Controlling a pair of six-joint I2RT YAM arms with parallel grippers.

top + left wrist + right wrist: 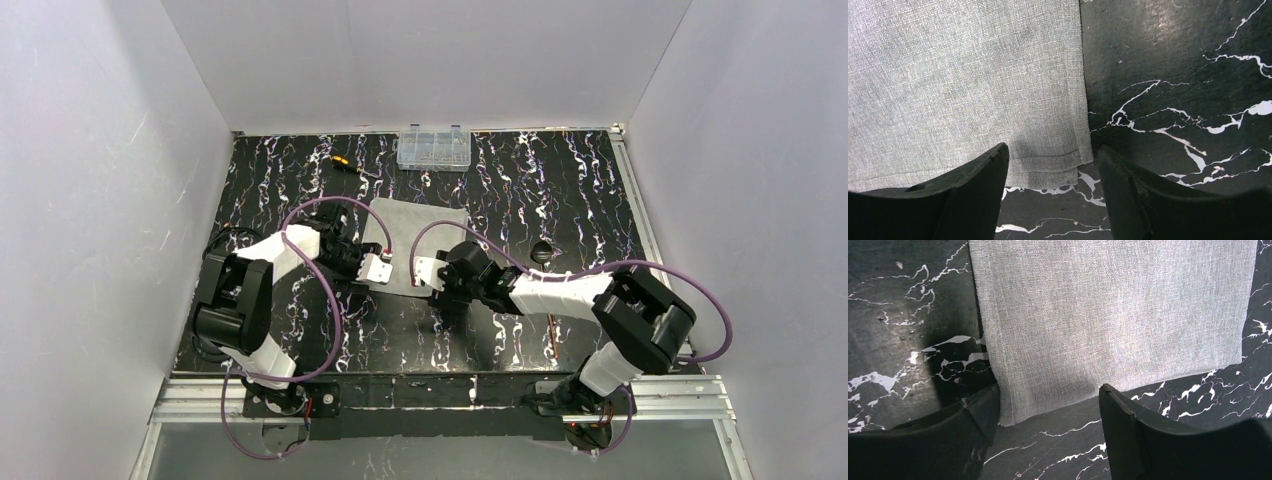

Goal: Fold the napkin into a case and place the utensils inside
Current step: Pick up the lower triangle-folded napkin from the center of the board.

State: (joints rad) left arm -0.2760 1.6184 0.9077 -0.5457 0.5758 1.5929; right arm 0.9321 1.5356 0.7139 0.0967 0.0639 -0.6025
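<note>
Napkin (420, 225) flat | left jaws spread astride corner | right jaws spread astride corner

Top cam: high up behind the arm bases, tilted down and forward, far enough to take in the whole table (560, 190). Both wrist cams: very close to the surface, looking steeply down. All three views share the napkin (400, 215); each wrist cam shows a corner and the hem.

Bright diffuse light; soft shadows; focus sharp.
</note>
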